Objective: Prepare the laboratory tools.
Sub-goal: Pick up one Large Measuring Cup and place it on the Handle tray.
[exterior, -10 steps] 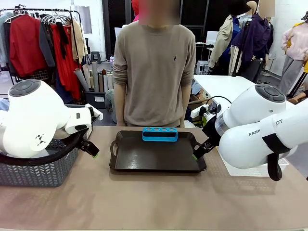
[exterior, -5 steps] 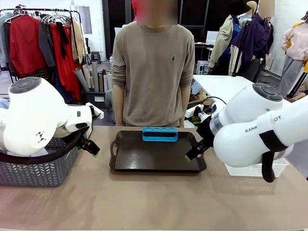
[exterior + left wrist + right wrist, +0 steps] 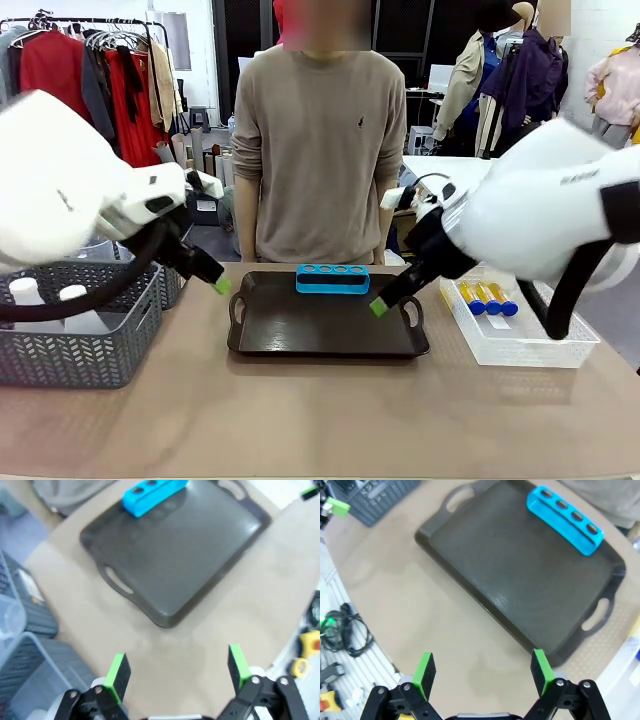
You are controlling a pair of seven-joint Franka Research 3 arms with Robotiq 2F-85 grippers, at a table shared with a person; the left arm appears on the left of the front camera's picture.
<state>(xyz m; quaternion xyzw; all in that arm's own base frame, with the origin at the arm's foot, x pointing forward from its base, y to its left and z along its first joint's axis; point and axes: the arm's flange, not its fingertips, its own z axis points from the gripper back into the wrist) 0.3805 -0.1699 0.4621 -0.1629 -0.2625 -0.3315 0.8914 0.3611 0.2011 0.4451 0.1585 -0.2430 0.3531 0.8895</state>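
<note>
Blue rack [image 3: 332,279] stands empty; we judge loading hasn't begun. Left fingers [image 3: 119,672] and right fingers [image 3: 424,672] gape wide, holding nothing. Next we likely fetch amber tubes [image 3: 490,297].

The blue four-hole rack [image 3: 332,279] stands upright with its holes empty, along the far edge of the black tray [image 3: 320,325]. Three amber tubes [image 3: 488,297] with blue caps lie side by side in a white bin [image 3: 530,352] on the right.

— Entry one?
— Entry one, amber tubes [image 3: 489,297]: I count three blue caps; part of their white bin [image 3: 560,350] is behind the right arm [image 3: 560,200].
— Next?
— Entry two, grey basket [image 3: 90,350]: cut by the left edge; two white capped things [image 3: 72,294] inside, I can't name them. Entry three, blue rack [image 3: 150,495]: clipped at the left wrist view's top edge, blurred
</note>
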